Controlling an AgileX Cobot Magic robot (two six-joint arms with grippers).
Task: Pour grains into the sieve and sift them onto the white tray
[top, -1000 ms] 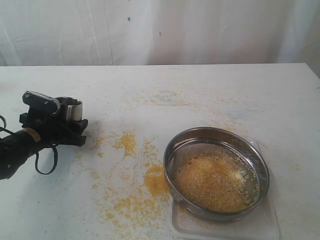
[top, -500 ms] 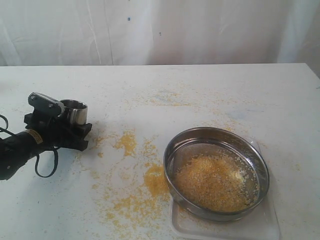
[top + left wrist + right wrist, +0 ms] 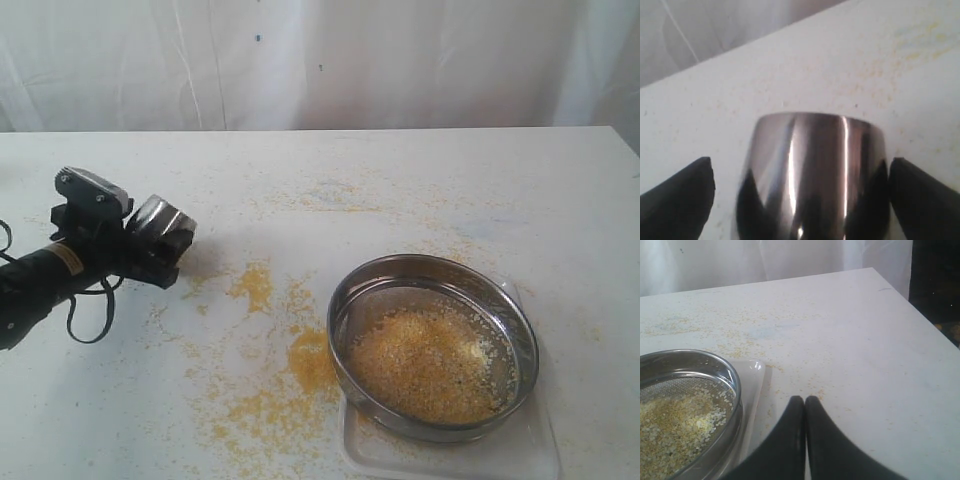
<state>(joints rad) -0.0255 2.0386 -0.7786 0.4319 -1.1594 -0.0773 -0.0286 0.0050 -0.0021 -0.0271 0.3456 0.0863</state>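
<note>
The sieve point(image 3: 430, 262) sits on the white tray point(image 3: 452, 458) at the front right, with a heap of yellow-tan grains point(image 3: 430, 365) on its mesh. My left gripper point(image 3: 158, 248) is at the far left around the small steel cup point(image 3: 160, 224), which leans away from it. In the left wrist view the cup point(image 3: 812, 170) fills the space between the black fingers point(image 3: 687, 195); a strip of table shows beside one finger, so the left gripper point(image 3: 800, 172) is open. My right gripper point(image 3: 805, 400) is shut and empty beside the sieve point(image 3: 734, 380) and the tray point(image 3: 756, 371).
Spilled grains point(image 3: 310, 362) lie in patches on the white table between the cup and the sieve, with a smaller patch point(image 3: 254, 285) further back. The table's edge point(image 3: 897, 290) runs near my right gripper. A white curtain hangs behind.
The cup stood upright in my left gripper; now it leans over to the right. The left gripper has shifted slightly right and up. The sieve and the tray have not moved.
</note>
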